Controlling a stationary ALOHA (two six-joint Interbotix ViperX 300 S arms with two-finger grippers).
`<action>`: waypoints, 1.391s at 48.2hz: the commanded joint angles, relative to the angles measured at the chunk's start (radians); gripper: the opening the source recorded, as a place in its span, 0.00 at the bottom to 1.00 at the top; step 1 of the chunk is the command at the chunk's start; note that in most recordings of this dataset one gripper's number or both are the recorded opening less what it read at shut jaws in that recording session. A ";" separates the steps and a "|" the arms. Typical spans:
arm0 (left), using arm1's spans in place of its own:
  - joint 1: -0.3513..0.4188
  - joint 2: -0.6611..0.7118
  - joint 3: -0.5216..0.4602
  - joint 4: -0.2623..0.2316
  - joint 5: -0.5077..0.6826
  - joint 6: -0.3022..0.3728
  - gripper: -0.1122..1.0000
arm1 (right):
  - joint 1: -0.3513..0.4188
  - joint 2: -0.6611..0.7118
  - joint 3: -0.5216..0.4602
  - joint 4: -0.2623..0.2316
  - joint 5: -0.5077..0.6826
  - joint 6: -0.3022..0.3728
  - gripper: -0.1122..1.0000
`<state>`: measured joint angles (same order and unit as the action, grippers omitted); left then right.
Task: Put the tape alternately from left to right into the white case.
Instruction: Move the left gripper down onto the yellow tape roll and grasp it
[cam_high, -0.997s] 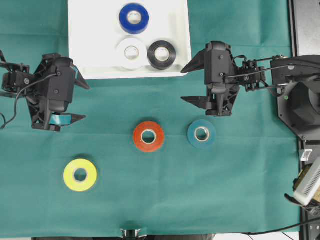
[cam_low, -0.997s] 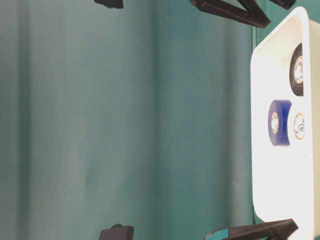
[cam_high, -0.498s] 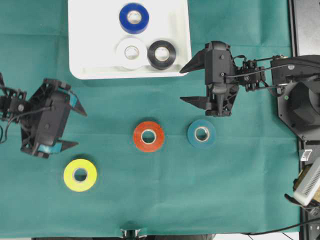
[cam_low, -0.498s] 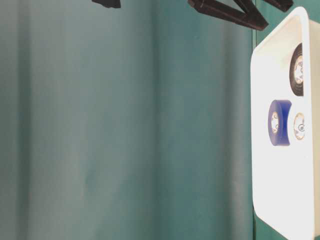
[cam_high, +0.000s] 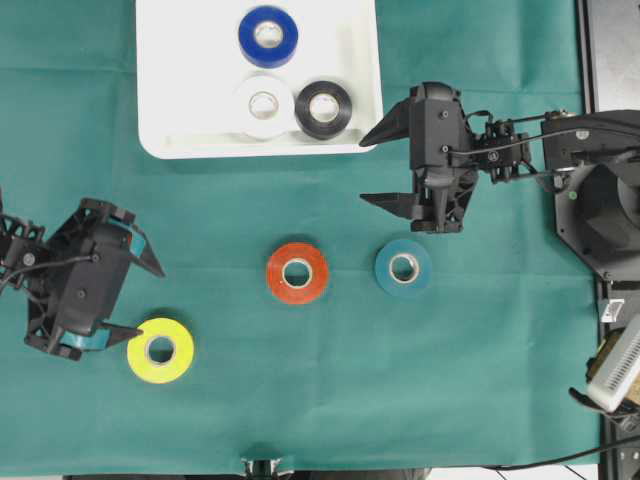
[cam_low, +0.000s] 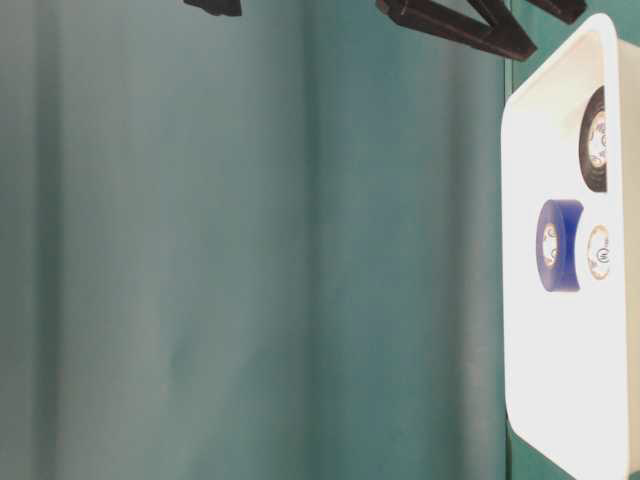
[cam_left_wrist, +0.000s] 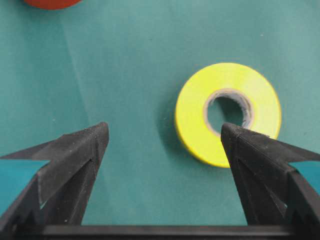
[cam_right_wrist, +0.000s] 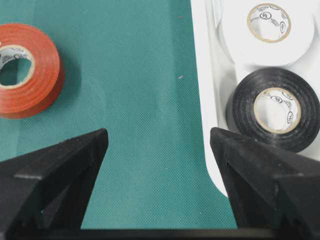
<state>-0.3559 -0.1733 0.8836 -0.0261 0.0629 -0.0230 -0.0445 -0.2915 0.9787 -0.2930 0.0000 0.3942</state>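
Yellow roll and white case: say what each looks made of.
Yellow roll: seemingly glossy plastic tape wound on a pale, perhaps cardboard core; the band shines faintly.
White case: apparently smooth moulded plastic, with rounded corners and a raised rim.

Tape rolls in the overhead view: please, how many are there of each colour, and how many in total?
Blue roll: 1
White roll: 1
Black roll: 1
Red roll: 1
Teal roll: 1
Yellow roll: 1
Total: 6 rolls
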 joint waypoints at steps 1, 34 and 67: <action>-0.003 0.012 -0.032 -0.002 -0.014 0.002 0.99 | 0.002 -0.015 -0.011 -0.002 -0.009 -0.002 0.88; -0.048 0.221 -0.120 -0.002 -0.034 0.005 0.99 | 0.002 -0.015 -0.008 -0.002 -0.008 0.000 0.88; -0.046 0.270 -0.118 0.000 -0.067 0.009 0.72 | 0.002 -0.015 0.003 -0.002 -0.009 0.005 0.88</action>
<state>-0.4004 0.1120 0.7793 -0.0261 0.0046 -0.0107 -0.0445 -0.2915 0.9894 -0.2930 0.0000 0.3958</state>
